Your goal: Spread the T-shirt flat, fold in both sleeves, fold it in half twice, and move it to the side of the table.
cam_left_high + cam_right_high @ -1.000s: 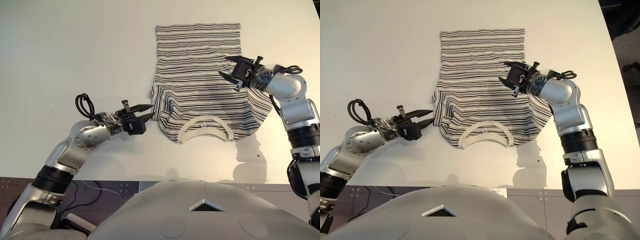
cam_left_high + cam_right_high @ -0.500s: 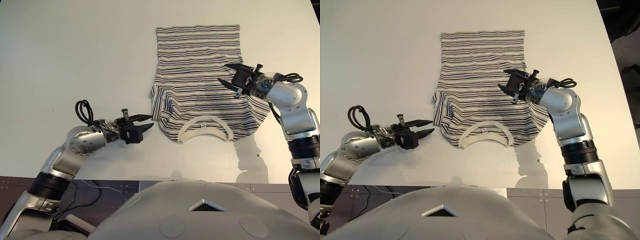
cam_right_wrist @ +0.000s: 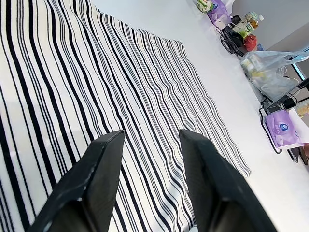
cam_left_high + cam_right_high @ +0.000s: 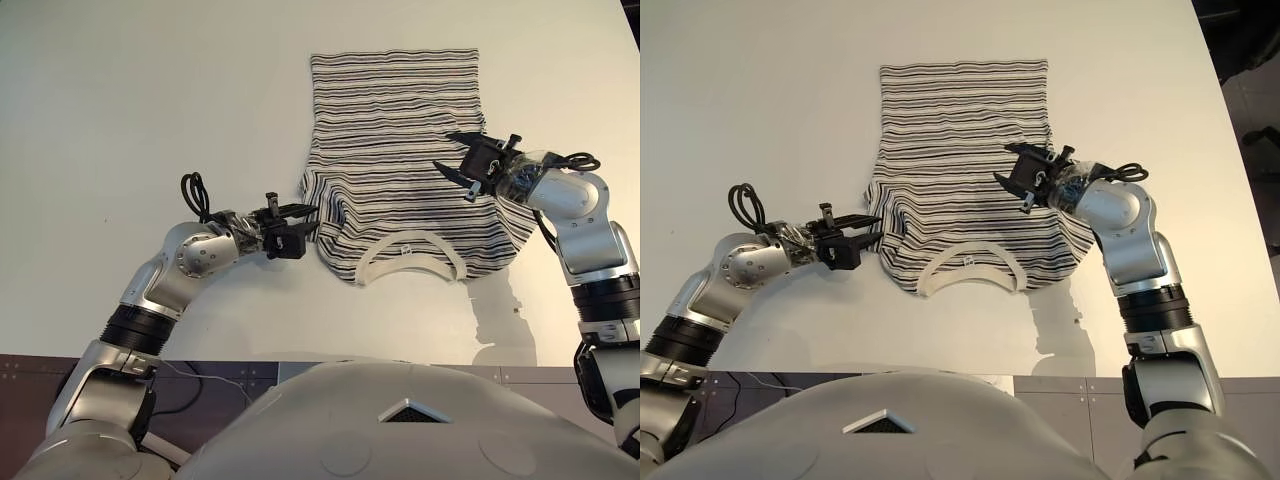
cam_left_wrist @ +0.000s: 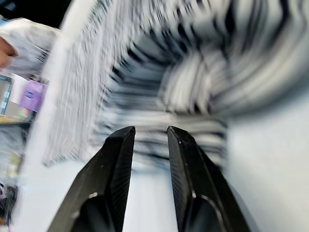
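Parted jaws on left gripper (image 4: 312,217), narrow gap, nothing held, black fingers (image 5: 116,164) low over table (image 4: 150,100), tips right at bunched left-sleeve edge of striped T-shirt (image 4: 395,100); touching or not, cannot tell. Parted jaws on right gripper (image 4: 442,150) too, wider gap, empty, above cloth on shirt's right side. Lying mostly flat mid-table, hem far, white collar (image 4: 412,262) nearest robot, left sleeve folded in and rumpled, right shoulder area bulging outward. 2 arms well apart. Plastic bag (image 3: 268,67) past table's edge
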Robot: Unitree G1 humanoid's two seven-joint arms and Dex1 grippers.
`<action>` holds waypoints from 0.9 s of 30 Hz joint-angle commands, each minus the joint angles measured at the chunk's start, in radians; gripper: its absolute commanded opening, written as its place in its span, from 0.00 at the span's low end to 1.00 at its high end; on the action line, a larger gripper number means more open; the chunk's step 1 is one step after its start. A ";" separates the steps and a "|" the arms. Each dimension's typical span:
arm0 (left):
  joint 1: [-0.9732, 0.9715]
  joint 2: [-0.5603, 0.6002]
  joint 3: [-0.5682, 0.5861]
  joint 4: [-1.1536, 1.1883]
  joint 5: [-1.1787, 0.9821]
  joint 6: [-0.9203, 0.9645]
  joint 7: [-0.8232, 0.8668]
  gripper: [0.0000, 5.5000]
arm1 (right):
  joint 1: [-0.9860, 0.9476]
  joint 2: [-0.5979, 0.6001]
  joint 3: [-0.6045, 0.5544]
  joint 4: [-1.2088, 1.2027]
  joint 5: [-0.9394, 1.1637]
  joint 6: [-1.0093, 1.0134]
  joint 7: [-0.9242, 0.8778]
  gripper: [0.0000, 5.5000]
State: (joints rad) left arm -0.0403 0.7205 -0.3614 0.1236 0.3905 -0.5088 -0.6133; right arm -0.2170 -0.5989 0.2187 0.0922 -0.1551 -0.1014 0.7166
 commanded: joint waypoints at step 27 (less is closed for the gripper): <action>0.031 0.419 0.082 0.287 0.019 -0.662 0.161 0.22 | 0.251 -0.229 -0.144 -0.216 0.102 0.060 0.169 0.38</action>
State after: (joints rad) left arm -0.0510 1.0898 -0.3056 0.4500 0.5488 -1.2128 -0.4426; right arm 0.0538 -0.8031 0.0990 -0.1064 -0.0731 -0.0591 0.8780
